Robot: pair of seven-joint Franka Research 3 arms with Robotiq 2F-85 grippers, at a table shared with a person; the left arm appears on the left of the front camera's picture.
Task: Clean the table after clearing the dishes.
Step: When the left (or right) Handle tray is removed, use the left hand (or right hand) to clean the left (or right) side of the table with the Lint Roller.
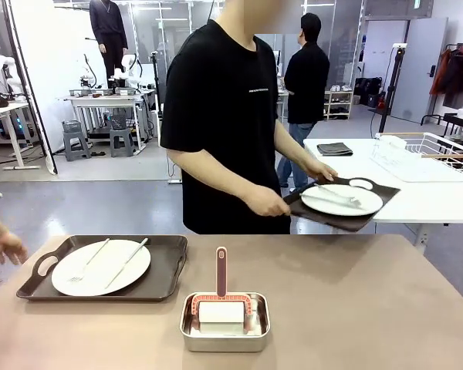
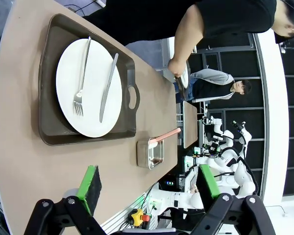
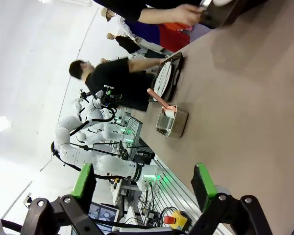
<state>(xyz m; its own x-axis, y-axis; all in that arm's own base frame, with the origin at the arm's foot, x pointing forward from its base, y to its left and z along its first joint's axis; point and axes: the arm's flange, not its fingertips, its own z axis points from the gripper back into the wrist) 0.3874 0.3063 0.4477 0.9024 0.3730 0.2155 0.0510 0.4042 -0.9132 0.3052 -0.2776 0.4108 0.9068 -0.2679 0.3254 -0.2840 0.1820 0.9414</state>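
The large brownish-taupe surface is carrying, at its left part, one dark rectangular handled tray with a round white plate, a silver fork and a silver knife. The second dark tray with its white plate is hanging in the person's hands, beyond the far edge and beside a white side table. Near my edge, a small steel pan is holding a white cleaning block with a pink upright handle. My left jaws and right jaws are standing fully apart, gripping nothing. I am judging that wiping should wait until the left tray is gone. Then the handle is asking for a straight approach from above, gripping its middle so the pan is not tipping.
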